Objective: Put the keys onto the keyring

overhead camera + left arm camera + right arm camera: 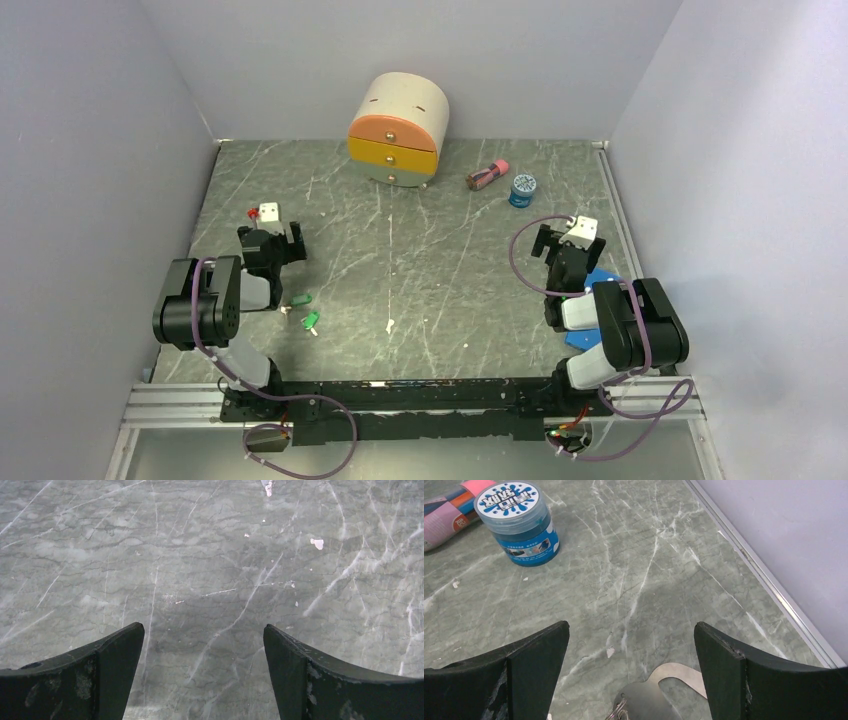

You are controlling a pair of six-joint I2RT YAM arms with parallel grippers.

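Claws both spread wide, empty. Left claw point(204, 672) above bare table point(210, 570), touching nothing. Right claw point(631, 675) over table near blue jar point(518, 522); silvery keyring point(659, 692) between its fingers at frame bottom, contact unclear. Green keys point(306, 310) on table just right of left arm.
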